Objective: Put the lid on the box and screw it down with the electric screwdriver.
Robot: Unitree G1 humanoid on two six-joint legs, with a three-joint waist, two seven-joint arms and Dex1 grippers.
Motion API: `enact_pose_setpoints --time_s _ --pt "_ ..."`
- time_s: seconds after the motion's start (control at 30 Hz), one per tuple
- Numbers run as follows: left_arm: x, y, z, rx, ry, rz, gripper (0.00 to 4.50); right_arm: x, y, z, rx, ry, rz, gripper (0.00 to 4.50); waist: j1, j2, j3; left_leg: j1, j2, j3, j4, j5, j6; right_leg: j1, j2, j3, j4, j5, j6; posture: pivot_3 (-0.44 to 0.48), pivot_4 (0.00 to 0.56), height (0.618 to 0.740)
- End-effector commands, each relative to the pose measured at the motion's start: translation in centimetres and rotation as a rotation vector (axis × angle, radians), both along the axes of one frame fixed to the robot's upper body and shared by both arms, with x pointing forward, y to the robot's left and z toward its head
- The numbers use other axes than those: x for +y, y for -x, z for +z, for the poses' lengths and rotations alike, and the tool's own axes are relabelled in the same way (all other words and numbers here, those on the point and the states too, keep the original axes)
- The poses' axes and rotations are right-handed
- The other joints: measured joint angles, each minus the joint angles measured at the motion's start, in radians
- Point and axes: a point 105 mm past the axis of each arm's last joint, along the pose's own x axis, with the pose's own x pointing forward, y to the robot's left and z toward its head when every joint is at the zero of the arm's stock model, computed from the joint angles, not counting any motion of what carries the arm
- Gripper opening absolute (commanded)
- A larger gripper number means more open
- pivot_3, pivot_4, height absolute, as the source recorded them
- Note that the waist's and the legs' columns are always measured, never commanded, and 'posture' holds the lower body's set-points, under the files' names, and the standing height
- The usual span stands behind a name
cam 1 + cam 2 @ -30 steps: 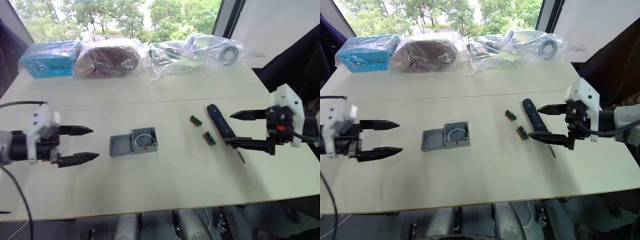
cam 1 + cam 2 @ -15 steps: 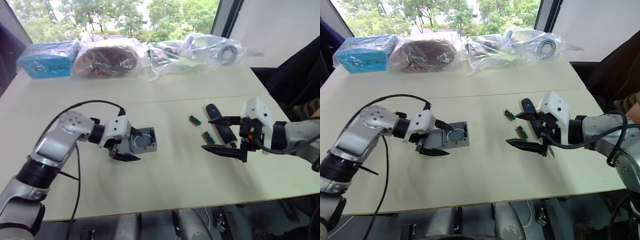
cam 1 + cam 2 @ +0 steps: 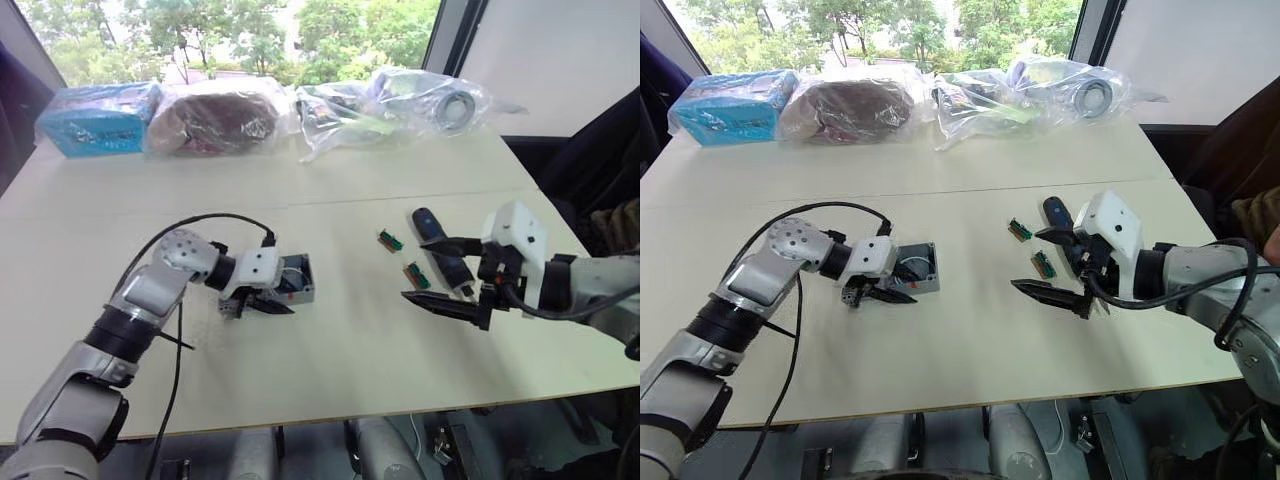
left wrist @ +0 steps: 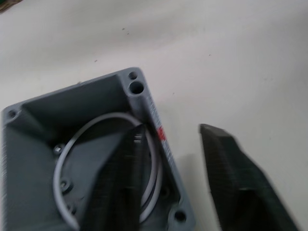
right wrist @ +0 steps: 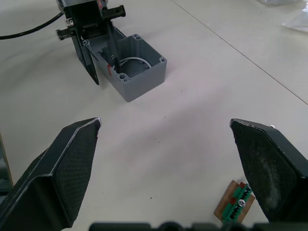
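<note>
- Left pincer [image 3: 883, 287] is sitting at the box [image 3: 291, 283] with its fingers parted, one finger [image 4: 122, 183] reaching inside over the white loop [image 4: 72, 159], the other outside the wall.
- Right pincer [image 3: 440, 273] is hovering wide open above the bench [image 3: 330, 370], gripping nothing, with the electric screwdriver [image 3: 438, 250] lying just beside it.
- Two small green-and-red pieces [image 3: 403, 258] are lying between the box and the screwdriver.
- Plastic-wrapped bundles [image 3: 300, 105] are lining the bench's far edge.
</note>
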Motion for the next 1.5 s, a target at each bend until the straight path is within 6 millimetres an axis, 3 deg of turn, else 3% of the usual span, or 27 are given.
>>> enact_pose_setpoints --time_s 0.03,0.27,0.63,0.9,1.13,1.3,1.37,1.5 --pt "-0.7 -0.2 1.0 -0.031 -0.019 -0.084 0.12 0.2 0.4 1.2 -0.06 -0.006 0.005 4.5 0.0 0.0 0.0 0.0 0.0 0.0 0.0 0.0 0.0 0.0 0.0 0.0 0.0 0.0 0.0 0.0 0.15 0.74" --pt "-1.8 -0.8 0.8 -0.027 -0.074 -0.227 0.12 0.2 0.3 1.4 -0.076 -0.003 -0.004 4.5 0.002 0.0 0.0 -0.002 0.0 0.0 0.006 0.0 0.0 0.001 0.0 0.0 0.0 0.0 0.0 0.0 0.15 0.74" --pt "-6.0 -2.1 1.1 -0.061 -0.07 -0.411 0.12 0.1 0.9 1.2 -0.089 0.003 -0.033 4.5 0.005 0.0 0.0 -0.005 -0.001 -0.002 0.009 -0.001 0.002 0.001 0.0 0.0 0.0 0.002 0.003 0.0 0.15 0.74" --pt "-6.8 -2.1 0.7 -0.067 -0.088 -0.457 0.12 0.3 1.2 1.1 -0.088 -0.003 -0.043 4.5 0.004 0.0 0.0 -0.005 -0.001 -0.002 0.01 -0.001 0.002 0.001 0.0 0.0 0.0 0.002 0.003 0.0 0.15 0.74" --pt "-6.7 -2.6 1.5 -0.051 -0.073 -0.422 2.67 0.5 1.2 1.0 -0.086 -0.007 -0.037 4.5 0.003 0.0 0.0 -0.006 -0.001 -0.003 0.01 -0.001 0.002 0.001 0.0 0.0 0.0 0.002 0.003 0.0 0.15 0.74" --pt "-6.7 -2.9 4.2 -0.075 0.029 -0.377 4.48 0.7 1.2 1.0 -0.078 -0.008 -0.024 4.5 0.001 0.0 0.0 -0.006 -0.001 -0.003 0.01 -0.001 0.002 0.001 0.0 0.0 0.0 0.002 0.003 0.0 0.15 0.74" --pt "-6.2 -2.8 5.7 -0.07 0.087 -0.344 4.48 0.7 1.1 1.0 -0.076 -0.009 -0.021 4.5 0.0 0.0 0.0 -0.006 -0.001 -0.004 0.01 -0.001 0.002 0.001 0.0 0.0 0.0 0.002 0.003 0.0 0.15 0.74" --pt "-3.4 -2.6 7.5 -0.082 0.186 -0.188 4.48 0.8 0.9 1.1 -0.072 -0.011 -0.008 4.5 -0.008 0.0 0.0 -0.005 0.0 -0.004 0.01 -0.001 0.003 0.001 0.001 0.0 0.0 0.002 0.004 0.0 0.15 0.74"
